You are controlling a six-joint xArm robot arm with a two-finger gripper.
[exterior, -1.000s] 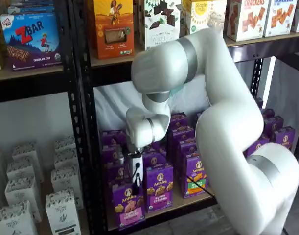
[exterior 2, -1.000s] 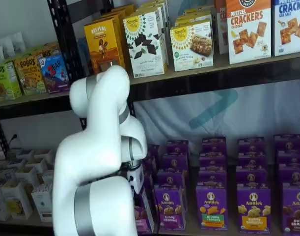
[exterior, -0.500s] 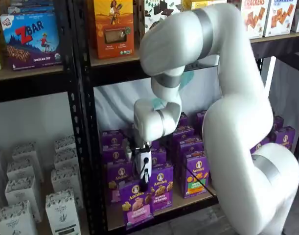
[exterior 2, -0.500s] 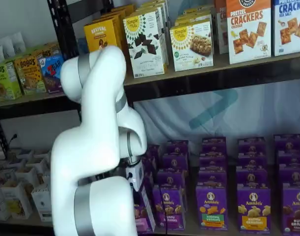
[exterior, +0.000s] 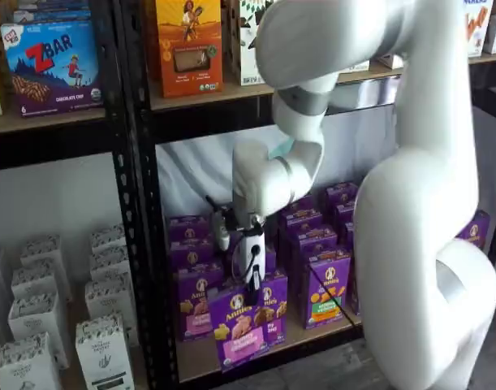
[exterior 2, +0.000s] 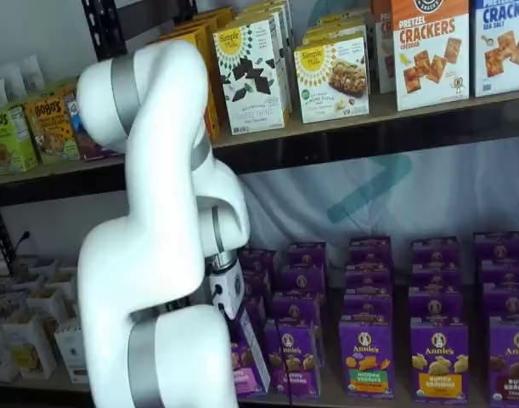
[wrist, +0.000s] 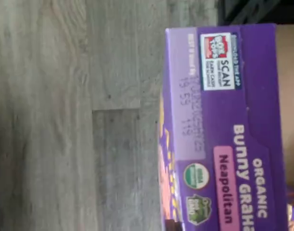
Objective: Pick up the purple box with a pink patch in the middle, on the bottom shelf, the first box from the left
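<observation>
Your pincer (exterior: 252,280) is clamped on the top of the purple box (exterior: 241,327), low in the middle of the frame, tilted out past the shelf (exterior: 312,331) edge.

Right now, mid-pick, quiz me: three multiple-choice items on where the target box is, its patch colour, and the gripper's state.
1. Where is the purple box?
A. pushed to the back of the bottom shelf
B. under the gripper, at the front edge of the bottom shelf, ahead of its row
C. on the upper shelf

2. What colour is the patch on its front?
A. pink
B. orange and green
C. blue

3. What is the gripper doing?
A. hanging open, clear of every box
B. out of view
C. shut on the purple box

Answers:
1 B: in a shelf view the box stands forward of the neighbouring cartons, below the gripper.
2 A: pink shows across its lower front.
3 C: the black fingers meet the box's top.
</observation>
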